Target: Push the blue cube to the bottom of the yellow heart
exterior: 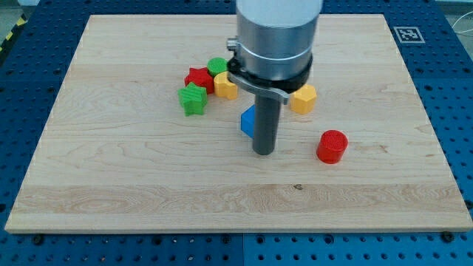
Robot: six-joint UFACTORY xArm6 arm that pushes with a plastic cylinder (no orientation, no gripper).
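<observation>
1. No jaws here: my tip [264, 151] is a bare rod resting on the tabletop [148, 185], holding nothing.
2. The blue cube [248, 121] sits touching the rod on the view's left.
3. The yellow heart [225, 86] lies up-left of my tip, beyond the cube.
4. The red cylinder [332, 146] stands to my tip's right, apart.

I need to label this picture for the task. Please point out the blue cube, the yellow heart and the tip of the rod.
Blue cube [247, 120]: camera view, on its visible left face beside the rod.
Yellow heart [225, 86]: camera view, on its top face.
My tip [263, 151]: camera view, at the rod's very lower end.
</observation>
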